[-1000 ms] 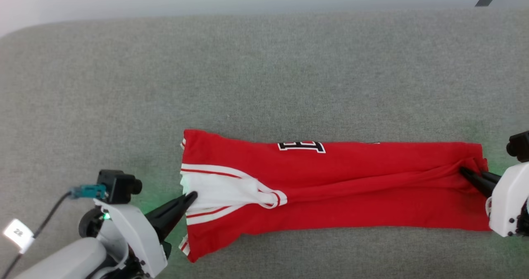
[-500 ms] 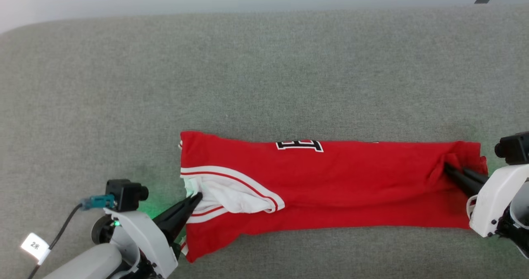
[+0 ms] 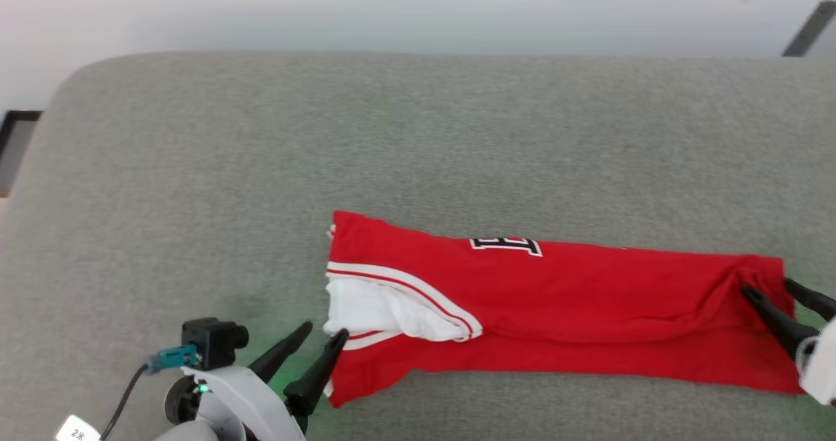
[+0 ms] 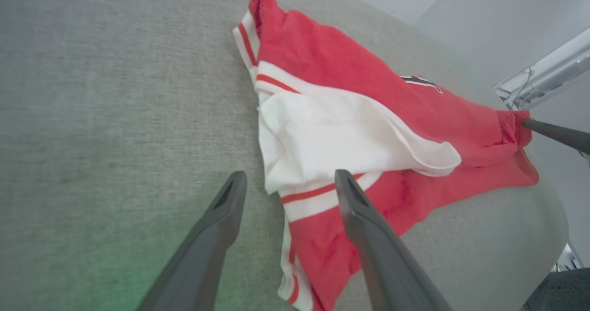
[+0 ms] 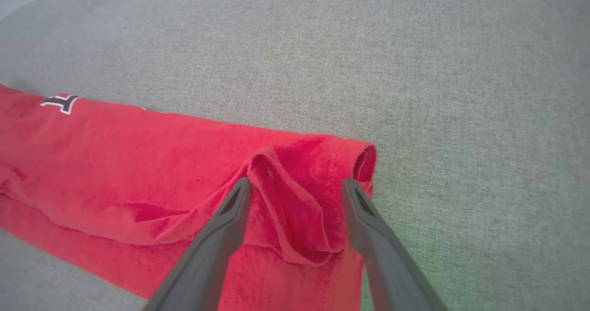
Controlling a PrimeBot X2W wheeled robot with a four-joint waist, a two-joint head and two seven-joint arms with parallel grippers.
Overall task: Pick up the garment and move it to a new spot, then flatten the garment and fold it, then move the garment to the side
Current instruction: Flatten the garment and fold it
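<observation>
Now both ends are released: half a second ago the left gripper [image 3: 324, 331] and right gripper [image 3: 767, 286] pinched the shirt [image 3: 588, 310]; now both stand spread wide. Head camera has shifted too. Shirt lies as a long folded strip on the grey fabric surface [image 3: 392, 134]. Right wrist view shows a raised red pucker [image 5: 295, 209] between its fingers, unclamped; left wrist view shows the white sleeve [image 4: 332, 131] edge between its own. Most of the black print [image 3: 506, 245] is folded under; right arm cut off.
</observation>
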